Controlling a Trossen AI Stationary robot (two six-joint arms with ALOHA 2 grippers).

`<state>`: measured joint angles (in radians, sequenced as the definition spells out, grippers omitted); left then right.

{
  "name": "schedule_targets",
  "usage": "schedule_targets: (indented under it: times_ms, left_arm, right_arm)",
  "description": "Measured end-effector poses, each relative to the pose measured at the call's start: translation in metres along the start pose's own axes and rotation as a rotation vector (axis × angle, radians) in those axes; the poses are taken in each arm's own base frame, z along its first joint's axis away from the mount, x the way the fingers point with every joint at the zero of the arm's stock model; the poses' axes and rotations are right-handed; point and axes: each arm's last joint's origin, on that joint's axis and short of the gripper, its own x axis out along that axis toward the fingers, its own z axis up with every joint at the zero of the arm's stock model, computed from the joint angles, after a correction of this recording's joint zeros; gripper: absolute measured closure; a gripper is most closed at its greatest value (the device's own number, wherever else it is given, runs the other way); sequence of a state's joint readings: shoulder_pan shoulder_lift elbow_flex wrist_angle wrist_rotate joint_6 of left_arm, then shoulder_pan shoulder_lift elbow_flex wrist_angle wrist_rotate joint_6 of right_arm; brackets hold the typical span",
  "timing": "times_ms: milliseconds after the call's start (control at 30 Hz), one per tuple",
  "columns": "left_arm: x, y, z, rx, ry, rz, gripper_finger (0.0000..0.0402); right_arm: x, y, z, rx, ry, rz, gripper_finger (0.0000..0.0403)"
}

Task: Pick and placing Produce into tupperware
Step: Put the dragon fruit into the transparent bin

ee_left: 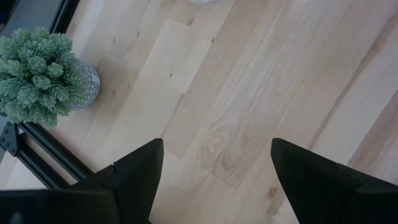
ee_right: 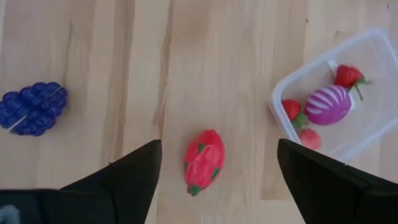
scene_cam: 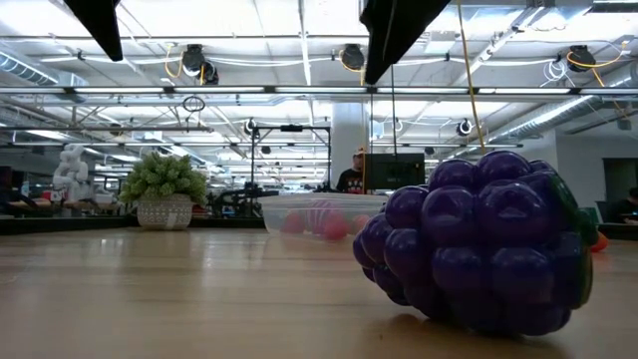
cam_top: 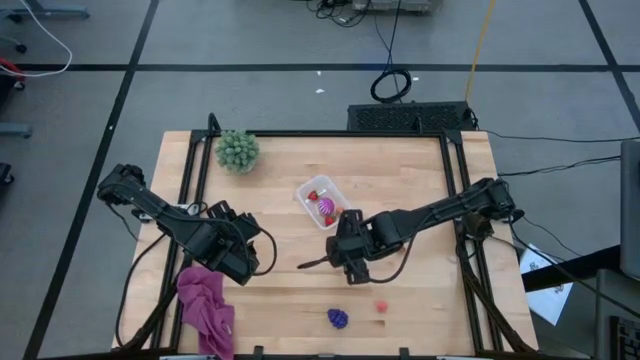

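You are partway: clear plastic rectangular tupperware (cam_top: 321,201) holding striped magenta piece (ee_right: 328,104), three small red pieces. Purple grape cluster (cam_top: 338,318), red dragonfruit-like piece (ee_right: 203,160) lying outside on table. Right gripper (ee_right: 217,165) hanging wide, empty, over red piece; left gripper (ee_left: 214,163) waiting, wide, empty.

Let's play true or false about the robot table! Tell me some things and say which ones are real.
1. The container has toy fruit in it. True.
2. The purple grapes are in the container. False: they lie on the table.
3. The right gripper squeezes the red fruit. False: it is open and the fruit lies on the table below it.
4. The green plant stands near a table corner. True.
5. The left gripper holds the pink cloth. False: it is open and empty.
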<state>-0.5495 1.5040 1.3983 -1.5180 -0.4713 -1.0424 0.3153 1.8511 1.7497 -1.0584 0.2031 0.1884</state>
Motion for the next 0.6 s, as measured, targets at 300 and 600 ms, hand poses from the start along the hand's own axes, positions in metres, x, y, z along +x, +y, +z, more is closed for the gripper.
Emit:
schedule_targets:
  times_ms: [300, 600]
  left_arm:
    - [0.0, 0.0, 0.0, 0.013, 0.001, 0.0, 0.0101]
    - [0.0, 0.0, 0.0, 0.016, 0.001, -0.001, 0.0099]
  right_arm:
    - [0.023, -0.004, -0.014, 0.134, 0.106, 0.096, 0.0083]
    - [0.041, -0.004, -0.019, 0.212, 0.088, 0.099, 0.0083]
